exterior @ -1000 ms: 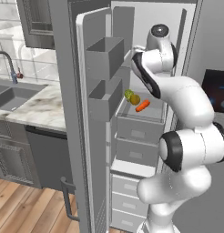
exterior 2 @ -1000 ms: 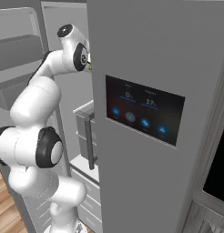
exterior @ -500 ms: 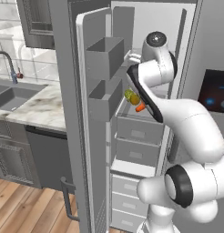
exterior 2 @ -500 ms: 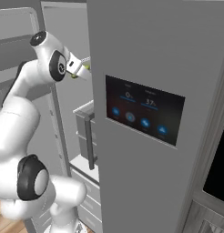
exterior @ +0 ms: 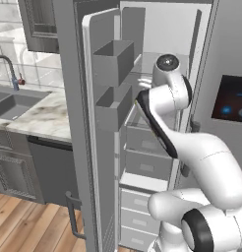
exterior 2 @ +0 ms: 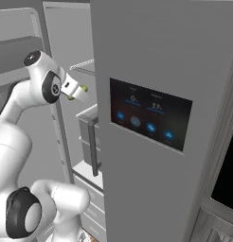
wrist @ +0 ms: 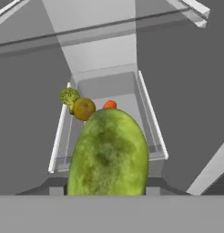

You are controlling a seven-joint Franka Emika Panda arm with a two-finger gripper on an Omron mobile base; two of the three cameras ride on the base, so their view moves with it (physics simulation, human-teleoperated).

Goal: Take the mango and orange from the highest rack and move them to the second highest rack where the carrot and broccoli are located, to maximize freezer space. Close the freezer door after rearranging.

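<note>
- Grey freezer walls (wrist: 186, 82) close in on both sides in the hand view, with a pale back panel at the far end and a shelf edge (wrist: 86, 29) crossing overhead.
- Below lies a rack (wrist: 152, 132) with raised white side rails, shaped like a shallow tray running away from the camera.
- On that rack sit the broccoli (wrist: 69, 96) at the far left, the orange (wrist: 84, 109) just beside it and touching it, and a bit of the carrot (wrist: 110, 104) showing past the mango's top.
- The mango (wrist: 108, 154) stands large in the foreground — green, mottled, its long axis running straight away from the hand, rounded end pointing toward the rack's back.
- The gripper (exterior 2: 80, 90) is clamped on the mango; in the right base view a small green tip shows at its end, inside the freezer opening.
- From the left base view, the freezer door (exterior: 101, 128) stands swung wide open with two grey bins on its inner face, beside a marble counter (exterior: 42, 118), a sink (exterior: 10, 103) and a wood floor (exterior: 29, 221).
- The neighbouring door (exterior 2: 151, 118) carries a dark touch panel — shut, and close to the arm.
</note>
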